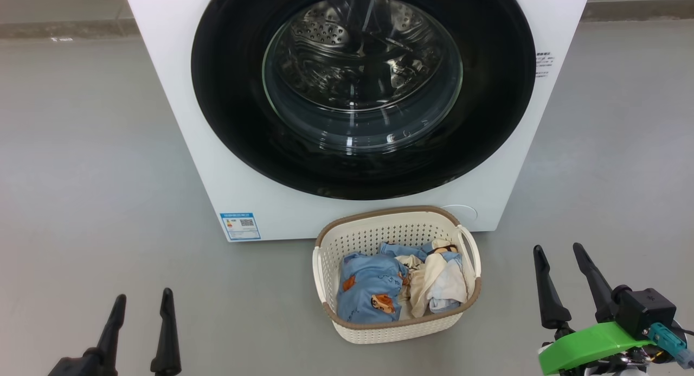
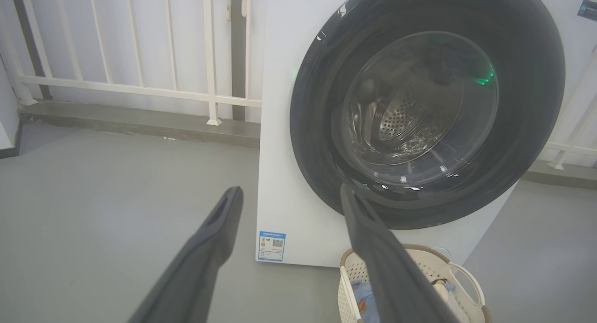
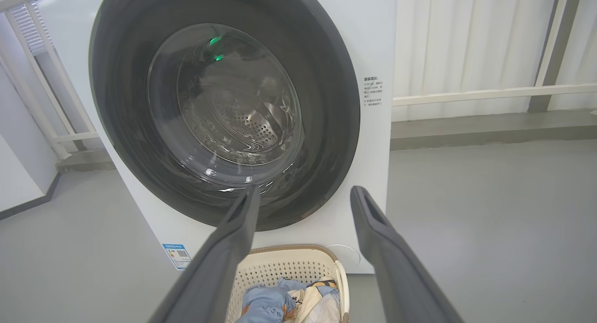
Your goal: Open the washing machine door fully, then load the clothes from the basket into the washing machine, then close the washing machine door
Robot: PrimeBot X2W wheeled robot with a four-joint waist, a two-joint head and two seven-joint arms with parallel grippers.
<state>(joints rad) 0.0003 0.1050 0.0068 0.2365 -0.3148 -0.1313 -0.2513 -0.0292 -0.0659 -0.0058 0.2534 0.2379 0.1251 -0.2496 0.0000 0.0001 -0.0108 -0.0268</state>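
Railing [image 2: 140,87] backs the wrist views; left tool [image 1: 143,294] and right tool [image 1: 558,247] gape empty.

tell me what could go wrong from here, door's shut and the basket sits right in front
1. The washing machine door is glossy, with no handle showing; the jaws could slip along its edge.
2. The basket stands close below it, so the swinging door might clip its rim.
3. The clothes lie bunched together; one grab may drag several and drop some on the floor.
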